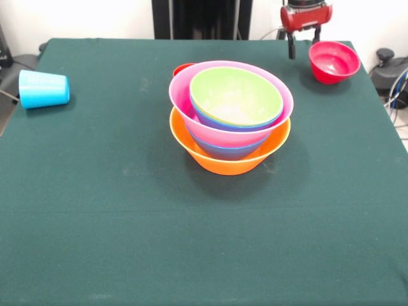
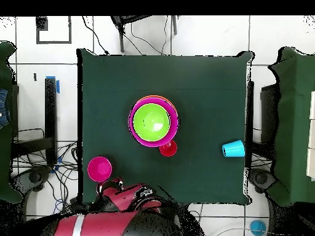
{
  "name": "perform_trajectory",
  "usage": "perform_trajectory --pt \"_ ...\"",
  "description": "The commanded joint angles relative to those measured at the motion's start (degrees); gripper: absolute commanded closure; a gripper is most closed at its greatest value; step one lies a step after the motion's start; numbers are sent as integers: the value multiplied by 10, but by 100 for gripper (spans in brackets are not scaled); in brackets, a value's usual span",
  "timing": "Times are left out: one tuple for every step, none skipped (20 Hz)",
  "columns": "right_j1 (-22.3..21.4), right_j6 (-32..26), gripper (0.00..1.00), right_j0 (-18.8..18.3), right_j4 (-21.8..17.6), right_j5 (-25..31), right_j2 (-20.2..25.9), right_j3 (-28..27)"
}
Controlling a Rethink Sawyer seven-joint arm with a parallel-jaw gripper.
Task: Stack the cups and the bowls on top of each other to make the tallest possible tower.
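**Spotter:** Where does the tower [image 1: 229, 127] stand?

**Operator:** Mid-tabletop [image 1: 127, 242]. I see the orange bowl [image 1: 229, 162] as its base, widest at the bottom so the rest seats in it. A blue bowl [image 1: 226, 150] nests inside, the pink bowl [image 1: 217, 131] over that, then what looks like another blue or purple rim, and the lime green bowl [image 1: 236, 95] on top.

**Spotter:** And the loose pieces?

**Operator:** The small red bowl [image 1: 333, 62] sits upright at the far corner, just beside my claw [image 1: 303, 46]. The light blue cup [image 1: 43, 89] lies on its side near the opposite edge, well apart from everything. A red cup [image 2: 167, 148] stands touching or nearly touching the tower on the robot's side; the front view shows only a sliver of it behind the pink rim.

**Spotter:** Claw state?

**Operator:** Two dark fingers hang down with a gap between them, nothing held. I read it as parted and empty, though the view is small there.

**Spotter:** Next?

**Operator:** Probably the red bowl, being closest. It's small enough to sit inside the green one.
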Motion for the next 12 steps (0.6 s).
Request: perform_trajectory --pt "-73 85 0 -7 32 102 71 26" --pt "-87 89 0 -6 39 112 73 33" --pt "-97 93 0 -1 46 119 70 38" --pt "-103 93 0 0 49 125 70 39" --pt "-109 94 0 1 52 131 69 40" --pt "-107 93 0 0 52 131 68 37" --pt "-111 93 0 -3 49 129 69 41" --pt "-106 92 0 -6 47 125 67 37" --pt "-101 92 0 -7 45 120 64 36" --pt "-97 91 0 -8 42 115 60 34" --pt "-96 92 0 -8 40 110 57 37" --pt "-95 92 0 -8 37 105 53 40"
